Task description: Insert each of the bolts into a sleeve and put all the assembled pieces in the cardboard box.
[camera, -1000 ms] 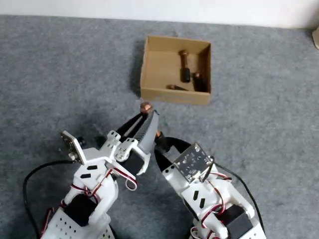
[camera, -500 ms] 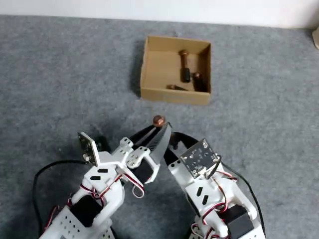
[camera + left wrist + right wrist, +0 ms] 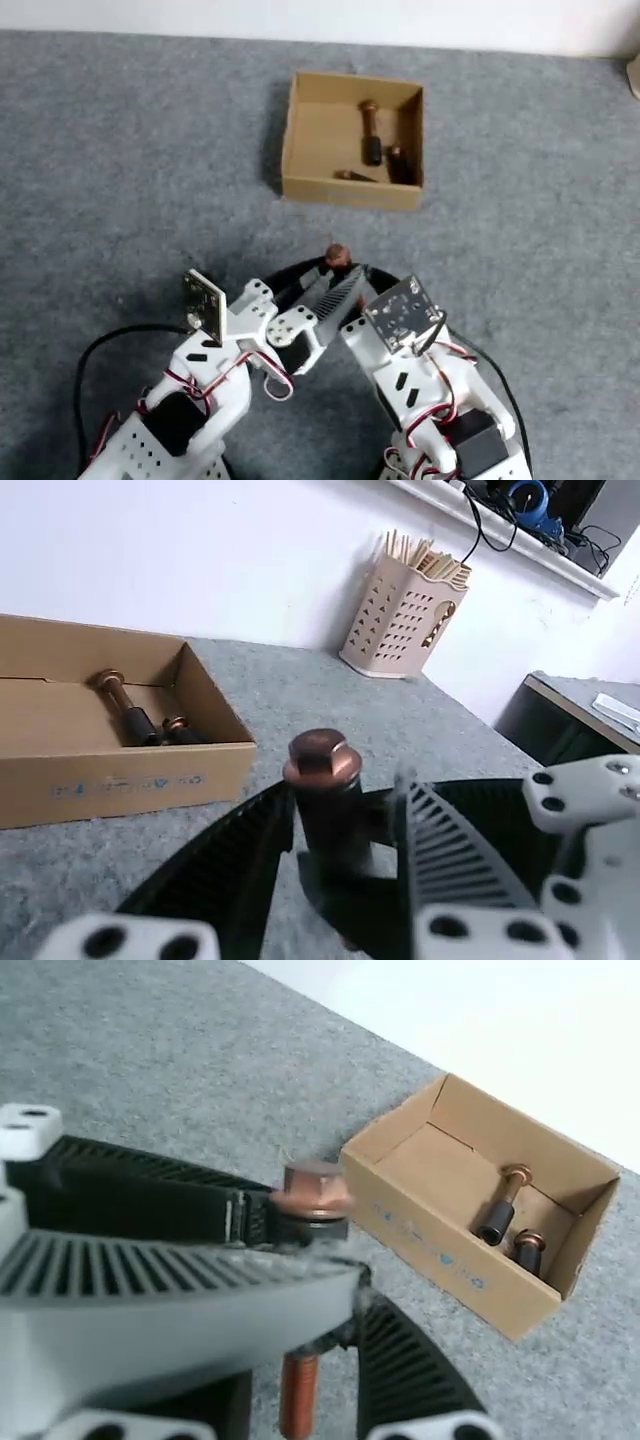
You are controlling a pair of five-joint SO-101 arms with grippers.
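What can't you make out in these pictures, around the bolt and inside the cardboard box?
- High view: everything below the head of the bolt, covered by the left claw and right claw; any sleeve is hidden.
- Left wrist view: the bolt's lower end, behind the left claw.
- High view: the dark piece by the near wall of the cardboard box, too small and shadowed to identify.
- Left wrist view: the boxed pieces' lower ends, behind that wall.
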